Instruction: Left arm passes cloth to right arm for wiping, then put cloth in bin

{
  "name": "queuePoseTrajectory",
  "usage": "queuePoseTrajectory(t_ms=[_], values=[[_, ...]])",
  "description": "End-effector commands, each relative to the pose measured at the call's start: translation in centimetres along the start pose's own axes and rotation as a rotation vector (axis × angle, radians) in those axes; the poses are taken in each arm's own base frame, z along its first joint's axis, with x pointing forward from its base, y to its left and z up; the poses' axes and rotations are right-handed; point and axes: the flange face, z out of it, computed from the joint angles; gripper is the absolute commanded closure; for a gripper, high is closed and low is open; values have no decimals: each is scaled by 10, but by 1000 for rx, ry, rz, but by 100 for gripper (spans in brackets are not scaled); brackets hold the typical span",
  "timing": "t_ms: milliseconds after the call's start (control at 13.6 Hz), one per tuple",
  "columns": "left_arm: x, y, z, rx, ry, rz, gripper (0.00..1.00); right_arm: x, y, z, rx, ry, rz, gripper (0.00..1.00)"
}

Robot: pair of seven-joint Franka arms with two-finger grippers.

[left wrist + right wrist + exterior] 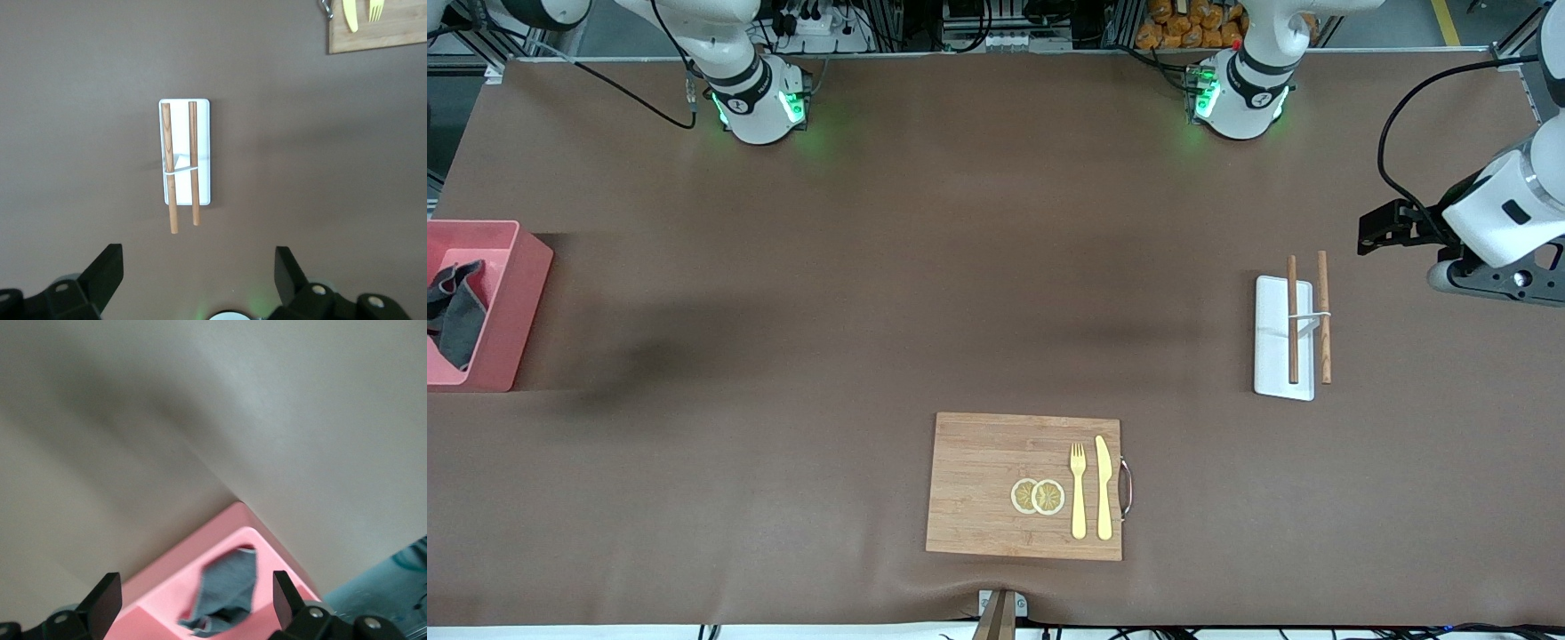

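The dark grey cloth (pixel 455 309) lies crumpled in the salmon-pink bin (pixel 511 293) at the right arm's end of the table. The right wrist view shows the cloth (pixel 227 585) inside the bin (pixel 160 583). My right gripper (pixel 193 590) is open and empty above the bin; it is out of the front view. My left gripper (pixel 1385 229) hangs above the table at the left arm's end, beside the white rack (pixel 1272 342). It is open and empty (pixel 198 263).
Two wooden rods are held above the base of the white rack (pixel 203 150). A wooden cutting board (pixel 978 484) with lemon slices (pixel 1038 496), a yellow fork (pixel 1078 489) and a knife (pixel 1104 487) sits near the front edge.
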Motion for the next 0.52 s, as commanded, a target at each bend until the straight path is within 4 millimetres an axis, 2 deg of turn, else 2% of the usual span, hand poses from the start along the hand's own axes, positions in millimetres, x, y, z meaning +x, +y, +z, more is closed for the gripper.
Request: queuePoseTrajectory(t_ms=[0, 148, 221, 295, 443], values=[[-23, 9, -40, 16, 58, 7, 0, 37, -33, -27, 23, -10, 112, 0], [-27, 11, -43, 8, 62, 12, 0, 62, -61, -34, 127, 8, 239, 0], [-38, 3, -56, 9, 81, -5, 0, 71, -72, -38, 161, 5, 326, 0], [-40, 1, -54, 4, 65, -10, 0, 94, -91, -48, 177, 7, 380, 0], [-46, 14, -55, 14, 42, -29, 0, 115, -119, -78, 186, 39, 507, 0]])
